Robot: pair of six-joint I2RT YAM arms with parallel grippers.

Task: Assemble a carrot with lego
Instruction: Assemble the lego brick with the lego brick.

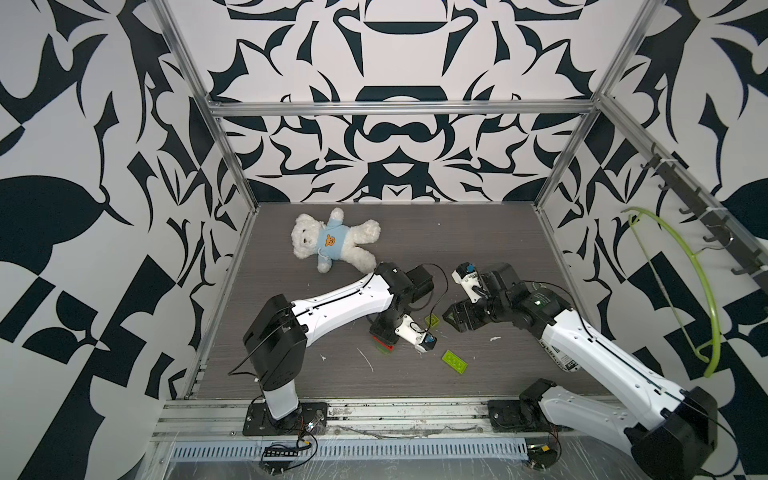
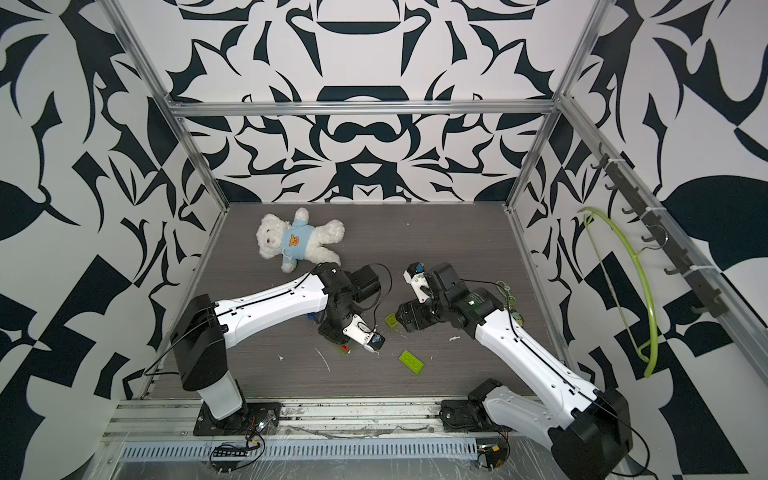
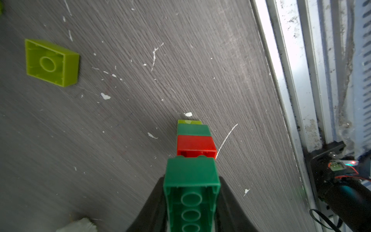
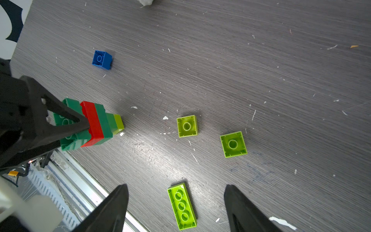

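A robotics lab cell, with aluminium frame (image 1: 399, 109), patterned panels (image 1: 399, 50), base rail (image 1: 395, 412).

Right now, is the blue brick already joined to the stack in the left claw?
No, the blue brick lies by itself on the table, well apart from the stack.

My right gripper (image 4: 176, 187) hangs with jaws apart over an upturned oblong lime brick (image 4: 182, 206), two square lime bricks (image 4: 187, 126) (image 4: 233, 144) and a blue brick (image 4: 102, 59) beyond, while my left gripper (image 4: 80, 128) clamps the carrot (image 4: 94, 124) on the table (image 4: 261, 70).
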